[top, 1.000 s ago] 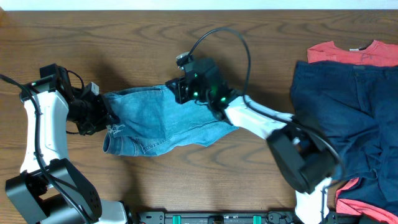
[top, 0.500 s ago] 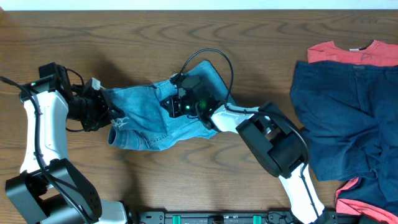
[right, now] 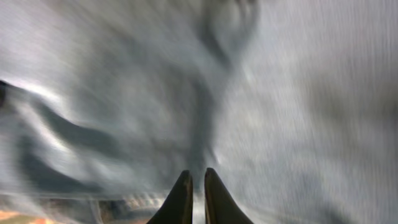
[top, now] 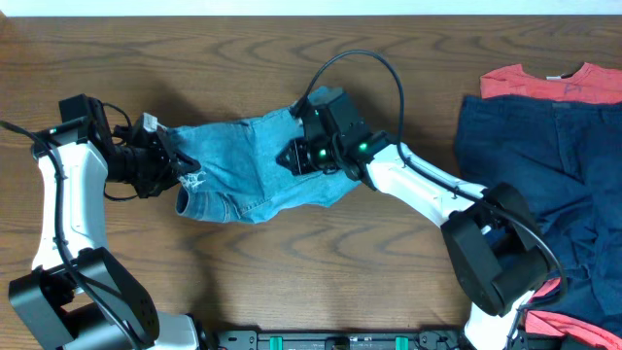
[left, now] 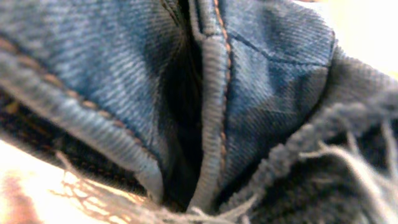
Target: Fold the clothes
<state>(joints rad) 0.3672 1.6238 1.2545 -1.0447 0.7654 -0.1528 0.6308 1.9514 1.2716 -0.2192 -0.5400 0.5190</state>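
The light-blue denim jeans (top: 243, 170) lie bunched on the table left of centre, with a frayed hem at their left end. My left gripper (top: 173, 167) is at that left end and shut on the cloth. In the left wrist view, denim seams and frayed threads (left: 261, 93) fill the frame and hide the fingers. My right gripper (top: 294, 157) sits on the jeans' upper right part. In the right wrist view its fingers (right: 193, 176) are almost together over blurred denim (right: 298, 93). The dark navy garment (top: 535, 185) lies at the right on the coral-red T-shirt (top: 544, 83).
The wooden table (top: 292, 282) shows bare wood in front of and behind the jeans. More coral cloth (top: 549, 311) peeks out at the bottom right corner. The right arm's cable loops above the jeans.
The jeans have shifted slightly back. My left gripper moved slightly back with the hem. My right gripper swung left over the jeans, then back right.
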